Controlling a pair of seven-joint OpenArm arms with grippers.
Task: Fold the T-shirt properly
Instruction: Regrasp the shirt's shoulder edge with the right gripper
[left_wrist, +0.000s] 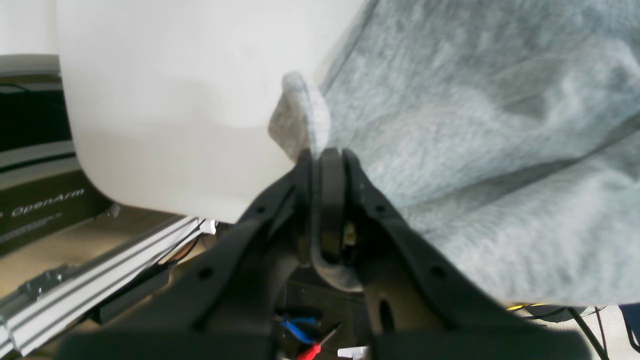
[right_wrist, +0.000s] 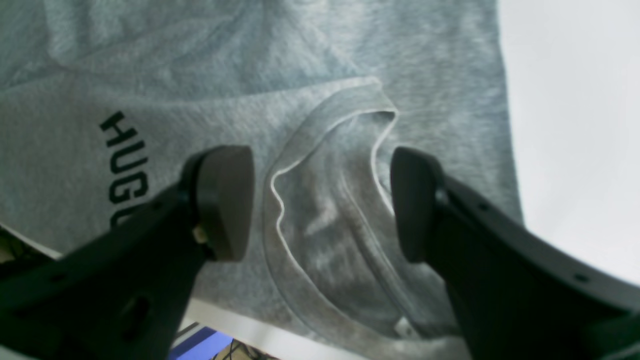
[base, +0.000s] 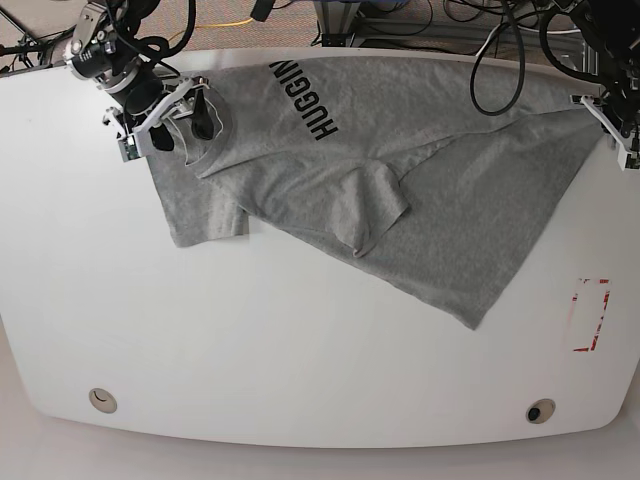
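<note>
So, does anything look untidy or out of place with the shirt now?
Yes. The T-shirt lies crooked and creased, one sleeve flopped across its middle. One corner is pinched in the left gripper at the table edge.

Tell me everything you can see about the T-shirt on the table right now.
The T-shirt is light heather-grey knit, spread crumpled across the far half of the white table, partly folded over itself with one short sleeve lying on top near the middle. Black block letters reading "HUGGIN" show near the ribbed round neck. The left gripper is shut on the shirt's edge at the table's edge, pulling the cloth taut. The right gripper hangs open over the collar, jaws either side of it.
</note>
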